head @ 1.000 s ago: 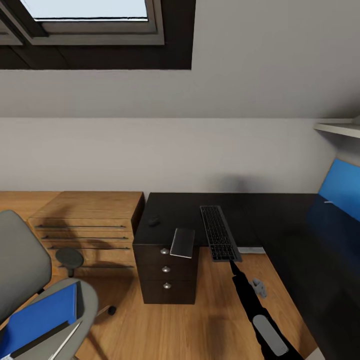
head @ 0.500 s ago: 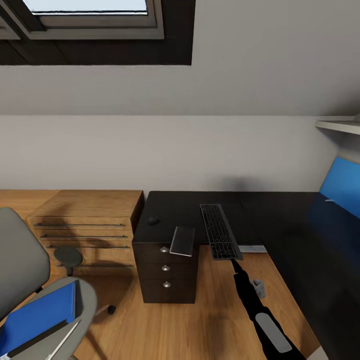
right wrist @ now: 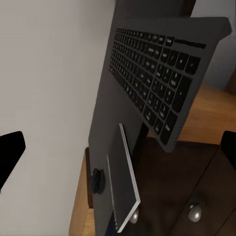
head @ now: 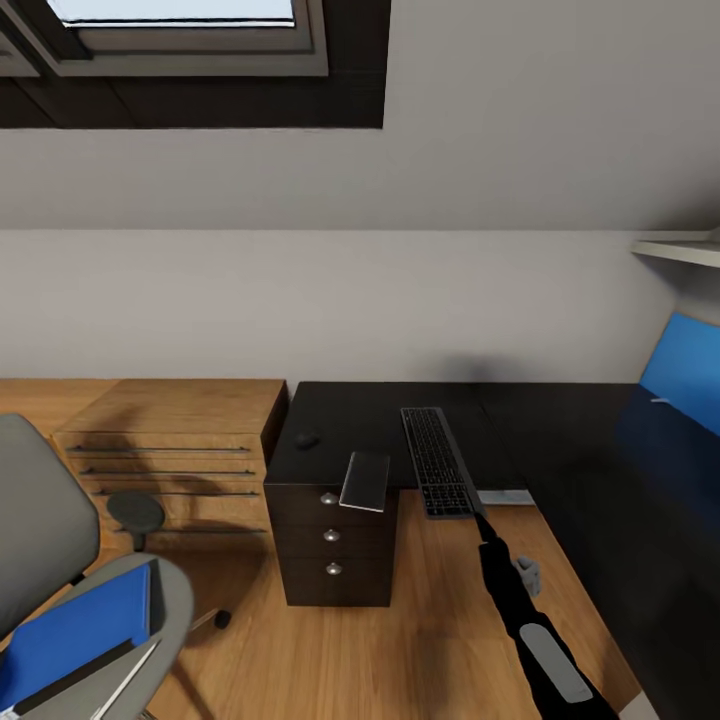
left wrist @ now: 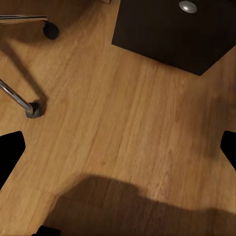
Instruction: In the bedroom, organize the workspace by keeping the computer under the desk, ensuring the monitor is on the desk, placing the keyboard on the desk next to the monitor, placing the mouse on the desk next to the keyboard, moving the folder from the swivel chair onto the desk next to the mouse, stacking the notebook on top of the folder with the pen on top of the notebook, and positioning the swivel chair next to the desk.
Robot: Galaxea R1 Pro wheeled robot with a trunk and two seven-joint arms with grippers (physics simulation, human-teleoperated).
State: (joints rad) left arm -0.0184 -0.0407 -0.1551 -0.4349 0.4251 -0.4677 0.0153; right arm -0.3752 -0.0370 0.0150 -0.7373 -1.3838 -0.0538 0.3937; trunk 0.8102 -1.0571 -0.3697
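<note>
Over on the far left the swivel chair (head: 60, 590) stands well apart from the desk (head: 560, 440), with the blue folder (head: 75, 630) lying on its seat and a thin pale pen (head: 125, 680) resting along the folder's near edge, so that whole stacking job looks undone and the chair is not yet brought in. Moving across, the mouse (head: 306, 439) sits on the desk above the drawer unit (head: 330, 545), and the notebook (head: 365, 482) lies tilted beside it, overhanging the front edge just over the top knob; it will need lifting onto the folder later. Next comes the keyboard (head: 438, 462), on the desk but with its near end poking past the edge. I can see the monitor on the desk at the far right, but no computer from here. The right gripper (head: 482, 525) hangs just off that overhanging end of the keyboard, close but, as I judge it, not gripping; its fingertips (right wrist: 11, 152) show spread wide, with the keyboard straight ahead between them, the notebook and mouse beyond. The right arm reaches up from low on the right, stretched nearly straight towards the desk front. The left gripper (left wrist: 118, 147) points down at bare wooden floor (left wrist: 118, 123), fingers parted, with a chair castor (left wrist: 50, 30) and a corner of the drawer unit ahead of it.
</note>
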